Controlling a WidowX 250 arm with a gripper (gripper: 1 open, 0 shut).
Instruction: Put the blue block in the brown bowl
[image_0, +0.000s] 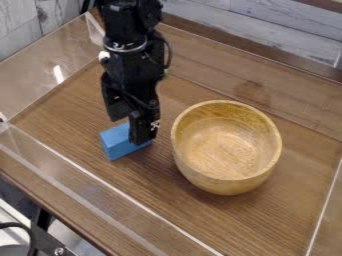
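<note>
The gripper (132, 121) hung with its jaws spread, released, directly above the blue block (122, 143). The block lay on the table (80, 100) just left of the brown bowl (227, 146), apart from its rim, with bare wood left and near.

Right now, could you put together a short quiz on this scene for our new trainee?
1. True or false: the blue block lies inside the brown bowl.
2. The gripper is: A) open over the block, B) shut on the block, C) over the bowl.
3. In the picture, on which side of the bowl is the block?

Key: 1 false; 2 A; 3 left.
</note>
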